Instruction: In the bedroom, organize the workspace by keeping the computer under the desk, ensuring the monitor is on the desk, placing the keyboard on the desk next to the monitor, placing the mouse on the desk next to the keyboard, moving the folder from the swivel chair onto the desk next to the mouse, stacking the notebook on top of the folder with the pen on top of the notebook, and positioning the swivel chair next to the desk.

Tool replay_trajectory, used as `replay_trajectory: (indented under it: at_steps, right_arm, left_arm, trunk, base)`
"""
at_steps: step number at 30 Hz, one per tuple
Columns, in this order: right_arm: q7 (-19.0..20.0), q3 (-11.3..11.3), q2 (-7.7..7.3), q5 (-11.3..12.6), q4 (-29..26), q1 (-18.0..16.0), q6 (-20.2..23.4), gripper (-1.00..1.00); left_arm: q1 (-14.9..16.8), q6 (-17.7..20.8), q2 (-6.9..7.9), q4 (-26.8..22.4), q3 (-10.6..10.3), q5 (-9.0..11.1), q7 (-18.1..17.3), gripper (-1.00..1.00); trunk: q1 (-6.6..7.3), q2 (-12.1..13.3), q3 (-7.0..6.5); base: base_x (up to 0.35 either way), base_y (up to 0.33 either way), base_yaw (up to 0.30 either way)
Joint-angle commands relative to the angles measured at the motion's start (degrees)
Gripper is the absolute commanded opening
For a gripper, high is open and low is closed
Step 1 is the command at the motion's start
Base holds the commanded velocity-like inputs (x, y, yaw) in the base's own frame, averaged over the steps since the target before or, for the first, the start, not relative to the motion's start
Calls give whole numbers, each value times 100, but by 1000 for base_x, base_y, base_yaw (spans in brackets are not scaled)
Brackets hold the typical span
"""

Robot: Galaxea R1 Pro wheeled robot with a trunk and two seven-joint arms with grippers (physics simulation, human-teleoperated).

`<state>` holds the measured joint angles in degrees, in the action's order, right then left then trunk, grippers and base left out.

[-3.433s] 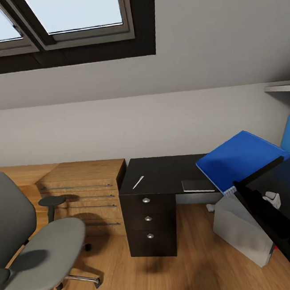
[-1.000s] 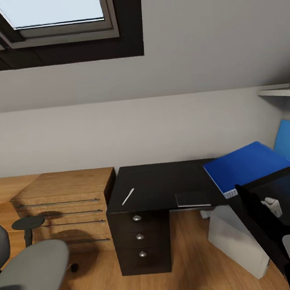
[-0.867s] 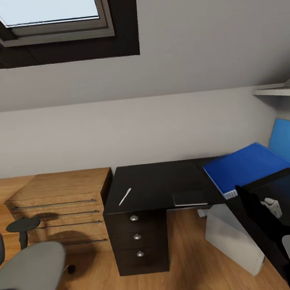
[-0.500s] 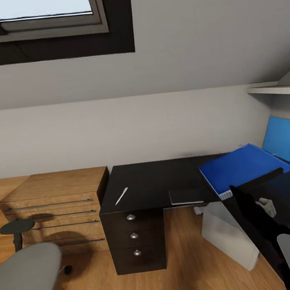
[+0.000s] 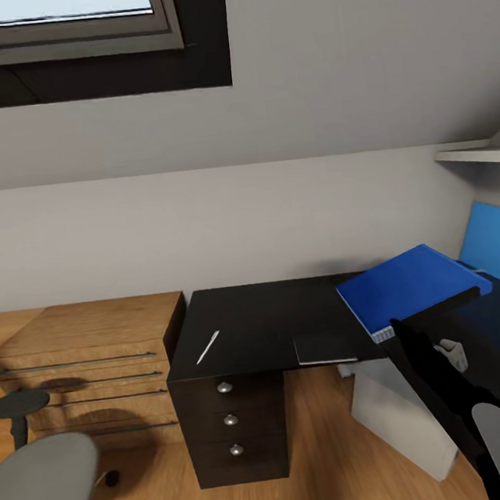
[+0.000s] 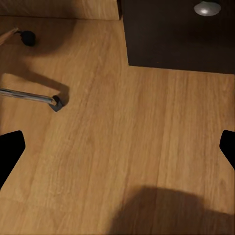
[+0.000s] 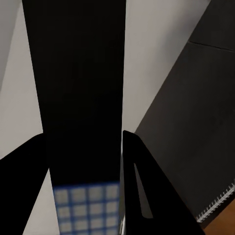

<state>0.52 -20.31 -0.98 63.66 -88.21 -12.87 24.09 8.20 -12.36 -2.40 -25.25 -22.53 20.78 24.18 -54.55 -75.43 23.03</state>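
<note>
1. The glossy black desk [image 5: 265, 318] with three silver-knobbed drawers stands against the grey wall, just beside a light wooden drawer chest [image 5: 82, 337].
2. A thin white-silver pen [image 5: 208, 347] lies on the desk top above the drawers.
3. A thin dark grey notebook [image 5: 326, 347] lies flat at the desk's front edge, well apart from the pen.
4. The bright-blue folder [image 5: 408, 287] with white page edges is tilted above the desk, clamped between the right gripper's [image 7: 84, 196] fingers.
5. The white-grey box-shaped computer [image 5: 402, 419] stands on the wooden floor beneath the desk.
6. The grey padded swivel chair [image 5: 40, 487] sits before the chest.
7. The left gripper [image 6: 117, 147] is spread wide and empty over the floor near the desk's lowest drawer.
</note>
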Motion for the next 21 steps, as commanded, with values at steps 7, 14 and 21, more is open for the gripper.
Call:
replay_trajectory:
  at_steps: [7,14,21]
  right_arm:
    - [1,-16,-5,24,4,-4,35,-100]
    - [-6,-15,-10,24,26,-4,36,-100]
    - [-8,8,-30,24,341,-4,43,-100]
  left_arm:
    - [6,-29,3,2,-48,59,42,100]
    - [6,-29,2,3,-46,60,43,100]
    - [6,-29,2,2,-41,58,41,100]
  trunk:
    - [-1,-3,21]
    - [-1,-3,65]
    - [-1,-3,112]
  base:
    - [29,0,-57]
    - [2,0,-170]
    - [0,0,-183]
